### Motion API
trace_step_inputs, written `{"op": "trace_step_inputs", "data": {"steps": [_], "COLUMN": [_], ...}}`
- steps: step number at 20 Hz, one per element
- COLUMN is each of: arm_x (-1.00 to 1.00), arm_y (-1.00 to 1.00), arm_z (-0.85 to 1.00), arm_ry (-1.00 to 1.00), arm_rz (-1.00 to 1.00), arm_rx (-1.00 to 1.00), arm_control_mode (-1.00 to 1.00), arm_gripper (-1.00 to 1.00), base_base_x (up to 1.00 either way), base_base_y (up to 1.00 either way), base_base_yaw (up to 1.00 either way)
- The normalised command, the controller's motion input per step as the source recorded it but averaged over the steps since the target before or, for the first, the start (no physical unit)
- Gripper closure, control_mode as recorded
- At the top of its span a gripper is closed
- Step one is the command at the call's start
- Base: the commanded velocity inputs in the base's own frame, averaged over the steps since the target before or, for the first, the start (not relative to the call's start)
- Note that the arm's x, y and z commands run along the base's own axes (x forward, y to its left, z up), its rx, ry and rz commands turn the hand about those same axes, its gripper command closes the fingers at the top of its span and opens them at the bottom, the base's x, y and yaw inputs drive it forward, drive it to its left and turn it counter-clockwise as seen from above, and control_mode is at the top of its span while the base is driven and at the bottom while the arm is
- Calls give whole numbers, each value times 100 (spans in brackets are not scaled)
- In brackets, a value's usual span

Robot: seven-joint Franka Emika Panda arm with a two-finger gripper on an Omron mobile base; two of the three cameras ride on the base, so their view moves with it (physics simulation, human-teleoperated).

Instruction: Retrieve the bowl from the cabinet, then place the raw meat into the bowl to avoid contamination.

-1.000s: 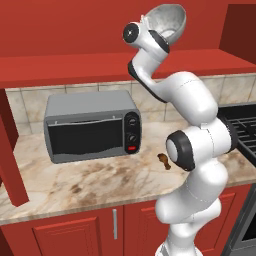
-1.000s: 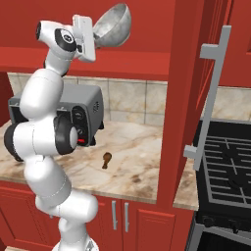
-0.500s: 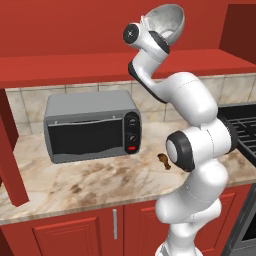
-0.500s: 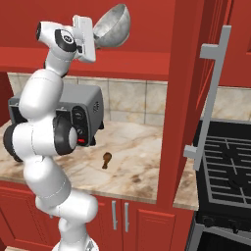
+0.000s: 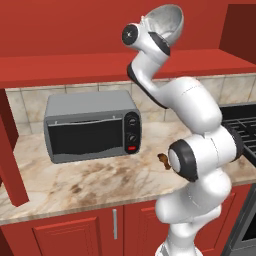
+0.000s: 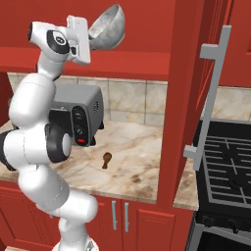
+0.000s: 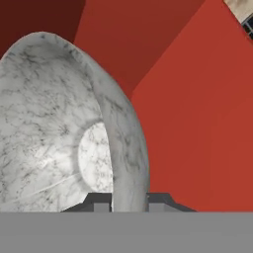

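My gripper (image 7: 129, 200) is shut on the rim of the bowl (image 7: 49, 138), one finger inside and one outside. It holds the mottled gray bowl (image 5: 166, 21) high and tipped on its side, in front of the red cabinet (image 5: 75, 30). From the right, the bowl (image 6: 108, 28) sticks out past the white hand, above the cabinet's lower shelf. The raw meat (image 6: 105, 159), a small brown drumstick, lies on the marble counter (image 6: 142, 157) to the right of the toaster oven. From the left, the raw meat (image 5: 162, 159) peeks out beside my arm's elbow joint.
A gray toaster oven (image 5: 92, 125) stands on the counter against the tiled wall. An open cabinet door (image 6: 188, 98) with a long silver handle (image 6: 210, 98) hangs over the counter's right end. A black stove (image 6: 228, 169) is at the right. Another open red door (image 5: 10, 150) stands at the left.
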Motion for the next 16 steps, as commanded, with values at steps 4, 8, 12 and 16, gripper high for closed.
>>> {"op": "trace_step_inputs", "data": {"steps": [4, 8, 12, 16], "arm_x": [-59, -64, -73, -77], "arm_y": [2, 3, 4, 7], "arm_z": [0, 0, 0, 0], "arm_ry": [-5, -5, -2, 0], "arm_rz": [0, 0, -1, -1], "arm_rx": [0, 0, 0, 0], "arm_control_mode": [-100, -100, -100, -100], "arm_gripper": [100, 100, 100, 100], "base_base_x": [0, 0, 0, 0], "base_base_y": [0, 0, 0, 0], "base_base_yaw": [0, 0, 0, 0]}}
